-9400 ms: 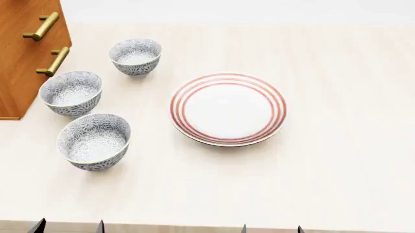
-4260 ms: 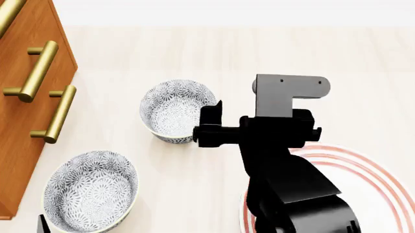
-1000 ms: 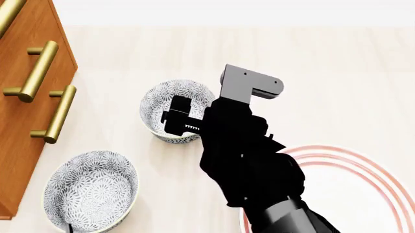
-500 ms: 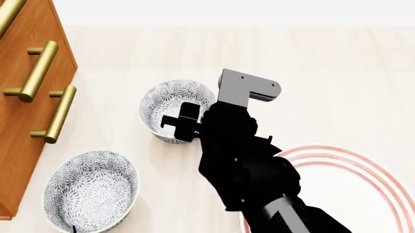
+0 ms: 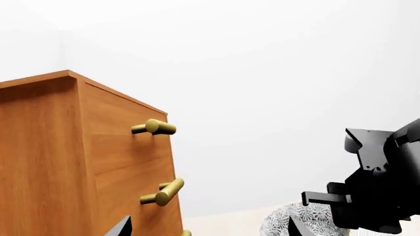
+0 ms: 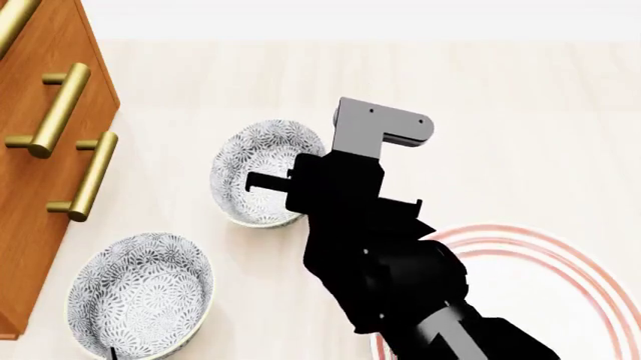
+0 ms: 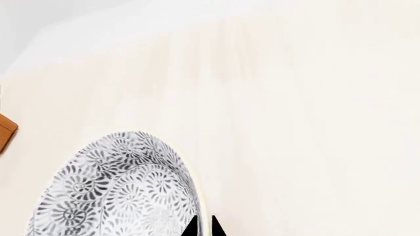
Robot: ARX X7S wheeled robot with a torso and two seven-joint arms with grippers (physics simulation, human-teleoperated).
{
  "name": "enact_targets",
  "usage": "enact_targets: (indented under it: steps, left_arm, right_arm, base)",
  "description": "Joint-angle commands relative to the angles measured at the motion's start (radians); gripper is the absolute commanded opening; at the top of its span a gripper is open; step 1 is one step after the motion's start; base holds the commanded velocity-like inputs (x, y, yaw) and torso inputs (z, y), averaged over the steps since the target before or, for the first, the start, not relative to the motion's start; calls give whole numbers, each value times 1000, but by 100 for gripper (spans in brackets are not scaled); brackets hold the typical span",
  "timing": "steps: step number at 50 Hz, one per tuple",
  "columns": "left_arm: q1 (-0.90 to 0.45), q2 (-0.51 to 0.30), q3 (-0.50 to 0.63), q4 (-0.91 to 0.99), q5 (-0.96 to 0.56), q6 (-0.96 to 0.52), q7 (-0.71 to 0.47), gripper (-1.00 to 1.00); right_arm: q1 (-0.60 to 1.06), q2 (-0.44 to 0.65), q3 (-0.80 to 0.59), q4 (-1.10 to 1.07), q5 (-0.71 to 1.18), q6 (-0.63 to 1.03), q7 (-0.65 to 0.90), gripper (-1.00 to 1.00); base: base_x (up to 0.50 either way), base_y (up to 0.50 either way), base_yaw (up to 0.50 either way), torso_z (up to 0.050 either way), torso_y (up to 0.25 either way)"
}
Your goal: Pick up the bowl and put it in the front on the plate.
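Note:
The bowl [image 6: 251,161], white with a dense grey-blue flower pattern, hangs left of my right arm just off the pale table [image 6: 521,105]. My right gripper [image 6: 290,180] is shut on its right rim. In the right wrist view the two dark fingertips [image 7: 190,229] straddle that thin rim, one inside the bowl [image 7: 118,191] and one outside. The plate [image 6: 536,246], white with red rings, lies at the lower right, partly hidden under my right arm. My left gripper [image 5: 206,232] is open with nothing between its tips, low beside the cabinet. The bowl [image 5: 284,223] shows past it.
A wooden cabinet [image 6: 35,187] with brass bar handles [image 6: 88,176] rises along the left edge and fills the left wrist view's side [image 5: 59,162]. A second patterned bowl [image 6: 140,296] stands close in front of the cabinet, near the held one.
My right gripper's fingers have come together on the bowl's rim. The bowl has shifted slightly left and looks a little larger than half a second ago.

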State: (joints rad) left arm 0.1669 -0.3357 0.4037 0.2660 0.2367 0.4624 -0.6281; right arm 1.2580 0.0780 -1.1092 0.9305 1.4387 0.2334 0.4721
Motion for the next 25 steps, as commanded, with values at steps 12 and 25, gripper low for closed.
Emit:
enact_targets:
  steps: [12,25]
  left_arm:
    - [-6,13,-6,-8,20,14,10,100]
    - [-16,14,7,-35,4,16,12,100]
  right_arm:
    - [66,136,42,-199,-18,1,82,-100]
    - [96,350,98,-383,10,12,138,-100]
  base:
    - [0,0,0,0,0]
    - [0,0,0,0,0]
